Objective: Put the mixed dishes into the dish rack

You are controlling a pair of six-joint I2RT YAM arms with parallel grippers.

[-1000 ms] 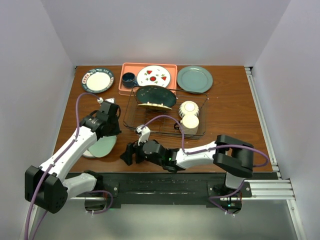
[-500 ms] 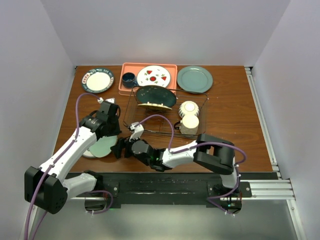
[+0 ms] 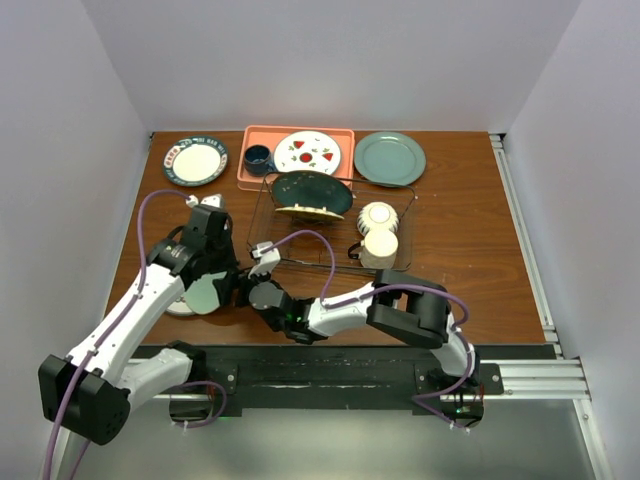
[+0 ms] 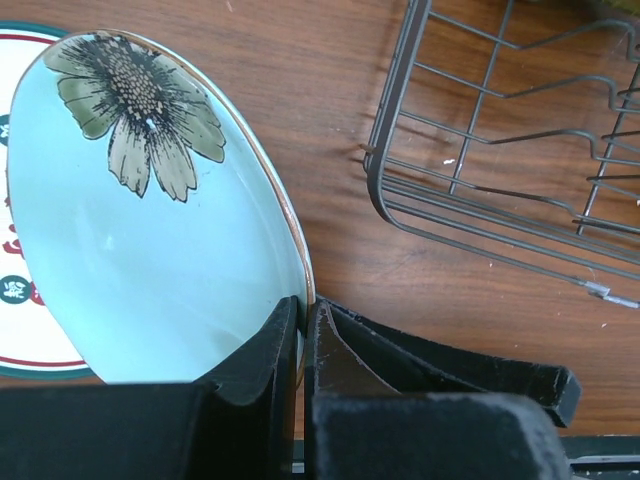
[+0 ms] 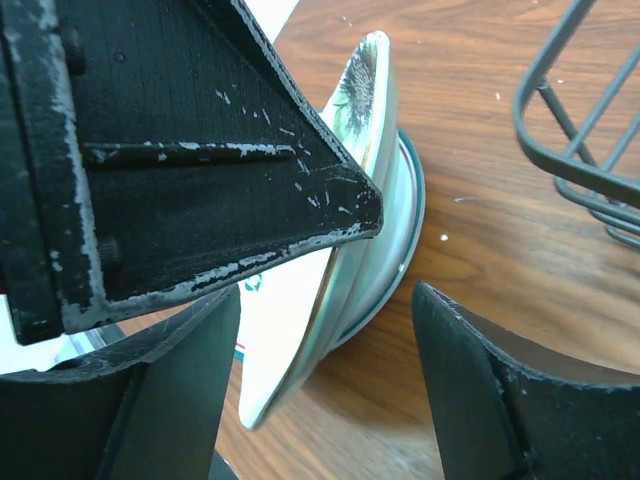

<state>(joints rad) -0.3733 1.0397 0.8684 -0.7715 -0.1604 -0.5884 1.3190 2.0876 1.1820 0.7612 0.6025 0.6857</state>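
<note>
Right pincer point(image 5: 328, 295) slid nearer, spread wide beside flower-marked plate point(image 4: 150, 250), left pincer point(image 4: 303, 312) pinching its tilted rim

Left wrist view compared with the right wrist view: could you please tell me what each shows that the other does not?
Left wrist only: the pale green plate's full flower face, its rim pinched in the left tool. Right wrist only: that plate edge-on, tilted, seen past the open right tool. Both: the dish rack's corner, the wooden table and a teal-rimmed plate underneath.
</note>
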